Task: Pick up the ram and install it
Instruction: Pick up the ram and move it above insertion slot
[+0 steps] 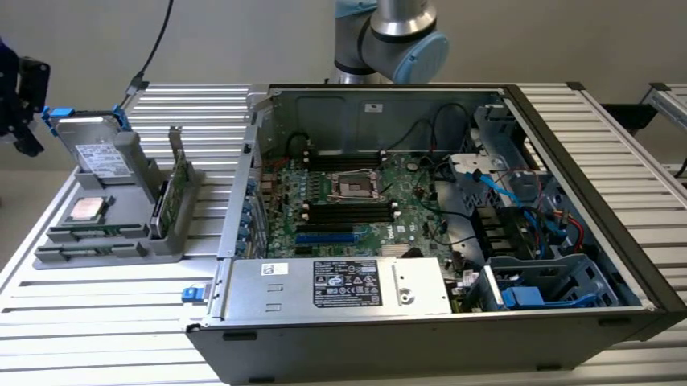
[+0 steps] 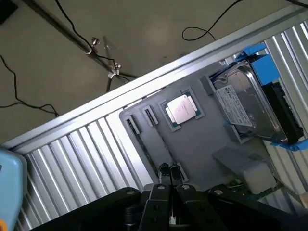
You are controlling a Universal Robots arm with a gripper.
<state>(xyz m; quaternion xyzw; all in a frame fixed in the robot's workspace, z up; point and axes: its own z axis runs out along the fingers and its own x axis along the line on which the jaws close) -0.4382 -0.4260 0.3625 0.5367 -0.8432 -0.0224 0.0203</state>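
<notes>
Shut tool (image 2: 171, 190) is seen near the ram (image 2: 149, 153); closed like this, it may be knocked aside, not gripped

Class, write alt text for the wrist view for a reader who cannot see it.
The closed pincer points at a grey holder on a ribbed metal table. The holder carries a processor chip, a hard drive in blue brackets, and thin ram sticks set on edge in slots. Cables trail over the floor beyond.
</notes>
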